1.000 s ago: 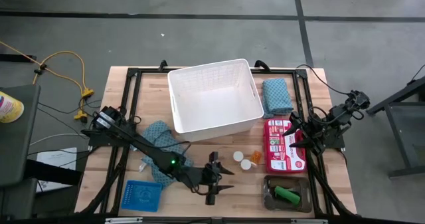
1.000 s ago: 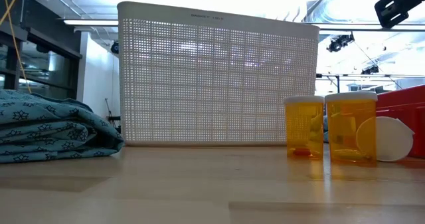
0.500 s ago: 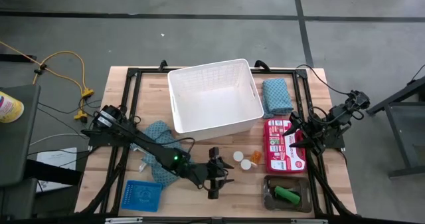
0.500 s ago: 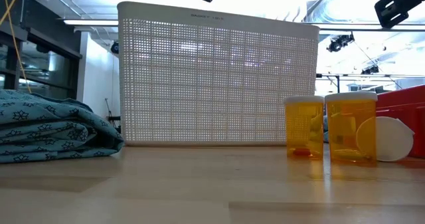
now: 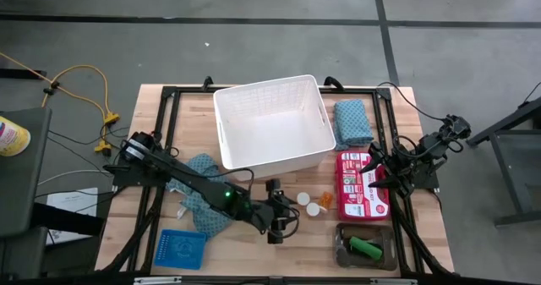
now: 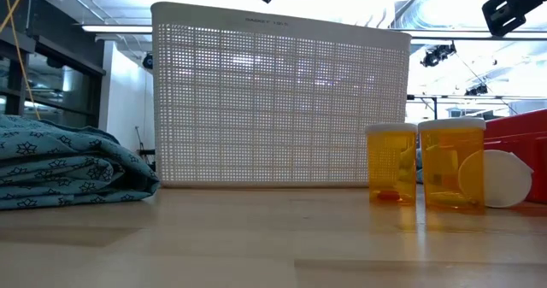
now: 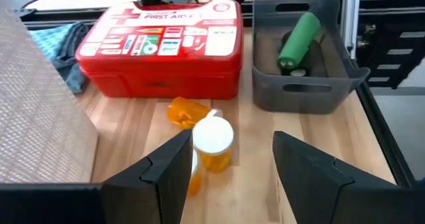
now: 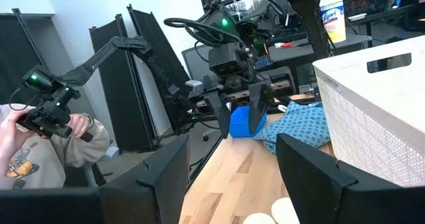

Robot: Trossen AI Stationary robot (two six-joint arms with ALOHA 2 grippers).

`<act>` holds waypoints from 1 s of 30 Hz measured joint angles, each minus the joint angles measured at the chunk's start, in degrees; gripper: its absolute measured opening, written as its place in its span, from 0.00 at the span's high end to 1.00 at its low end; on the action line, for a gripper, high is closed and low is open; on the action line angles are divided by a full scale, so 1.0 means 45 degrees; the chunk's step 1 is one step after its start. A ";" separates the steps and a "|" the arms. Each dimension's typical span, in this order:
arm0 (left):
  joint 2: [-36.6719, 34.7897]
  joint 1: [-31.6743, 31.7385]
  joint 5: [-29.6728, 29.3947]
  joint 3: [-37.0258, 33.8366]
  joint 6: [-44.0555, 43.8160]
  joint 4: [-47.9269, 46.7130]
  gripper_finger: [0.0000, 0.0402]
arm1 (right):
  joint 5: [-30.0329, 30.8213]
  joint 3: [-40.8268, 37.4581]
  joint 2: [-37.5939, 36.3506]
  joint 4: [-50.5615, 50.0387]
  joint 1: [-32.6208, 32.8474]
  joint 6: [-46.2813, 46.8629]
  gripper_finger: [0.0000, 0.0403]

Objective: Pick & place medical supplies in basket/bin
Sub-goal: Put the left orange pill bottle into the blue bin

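Observation:
Two orange pill bottles with white caps (image 5: pixel 308 204) stand upright on the table in front of the white basket (image 5: pixel 272 123); a third (image 7: pixel 182 111) lies on its side by them. My left gripper (image 5: pixel 283 218) hovers open just to their left, above the table, and both fingers (image 7: pixel 166 171) frame the bottles in the left wrist view, touching nothing. One teal cloth (image 5: pixel 207 202) lies under my left arm, another (image 5: pixel 351 122) right of the basket. My right gripper (image 5: pixel 378 177) waits open at the right, above the red first aid case (image 5: pixel 362 183).
A grey tray (image 5: pixel 365 247) with a green piece (image 7: pixel 299 38) sits at the near right. A blue mesh tray (image 5: pixel 182 249) lies near left. Beyond the table's near edge, a person (image 8: pixel 40 137) holds a controller.
My left gripper has moved slightly toward the table's far edge, closer to the upright pill bottles, and has tipped up from pointing down to nearer level. Its fingers stay open. Nothing else has moved.

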 joint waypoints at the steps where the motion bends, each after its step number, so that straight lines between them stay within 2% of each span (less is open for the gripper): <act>1: 0.0000 0.0000 -0.0057 0.0000 0.0005 0.0008 0.50 | -0.0004 0.0000 0.0000 0.0001 0.0004 0.0000 0.48; 12: 0.0000 -0.0034 -0.0788 0.0000 0.0292 0.0032 0.50 | -0.0002 0.0000 0.0000 0.0003 0.0003 0.0000 0.48; 24: 0.0033 -0.0019 -0.0570 0.0471 0.0720 -0.0694 0.50 | -0.0004 0.0000 0.0000 0.0005 0.0004 0.0000 0.48; 30: 0.0542 -0.0019 -0.0290 0.0461 0.0822 -0.0711 0.50 | 0.0000 0.0000 0.0000 0.0000 0.0000 0.0000 0.48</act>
